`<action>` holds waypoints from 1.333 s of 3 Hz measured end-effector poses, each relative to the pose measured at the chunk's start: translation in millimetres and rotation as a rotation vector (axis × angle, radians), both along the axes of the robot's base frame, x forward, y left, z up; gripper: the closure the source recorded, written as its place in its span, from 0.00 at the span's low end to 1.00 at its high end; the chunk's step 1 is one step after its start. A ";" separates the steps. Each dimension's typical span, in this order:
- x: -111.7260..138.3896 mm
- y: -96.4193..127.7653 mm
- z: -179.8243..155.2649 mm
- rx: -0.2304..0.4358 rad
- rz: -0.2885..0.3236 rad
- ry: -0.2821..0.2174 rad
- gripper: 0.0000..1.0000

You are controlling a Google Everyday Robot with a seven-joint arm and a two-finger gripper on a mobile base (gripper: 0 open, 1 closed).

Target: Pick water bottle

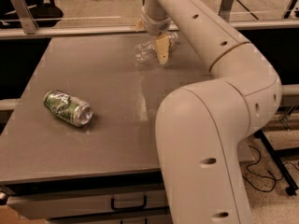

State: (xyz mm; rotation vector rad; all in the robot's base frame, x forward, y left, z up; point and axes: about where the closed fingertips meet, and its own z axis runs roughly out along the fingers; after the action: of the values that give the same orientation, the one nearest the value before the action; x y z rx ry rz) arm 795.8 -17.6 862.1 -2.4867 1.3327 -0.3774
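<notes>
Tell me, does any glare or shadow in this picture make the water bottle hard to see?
Camera view: the table shines pale in front of the water bottle, not on it; the clear bottle looks faint against the grey top; the gripper, at the table's far edge, covers part of it; the can casts a soft shadow.

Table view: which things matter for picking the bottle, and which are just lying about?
For the job:
- bottle, on its side at the far end of the table
- tool, down at the bottle's right side

Lying about:
- can, crushed, on its side at the left
</notes>
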 end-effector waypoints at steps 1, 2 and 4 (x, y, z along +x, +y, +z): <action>-1.1 5.6 -3.3 -0.007 0.022 0.021 0.39; -8.1 11.8 -1.2 0.003 0.051 0.041 0.62; -57.6 31.5 40.8 0.190 0.151 0.077 1.00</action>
State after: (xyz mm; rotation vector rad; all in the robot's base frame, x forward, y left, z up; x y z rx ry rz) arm 738.1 13.9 902.9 -2.4422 1.1405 -0.1162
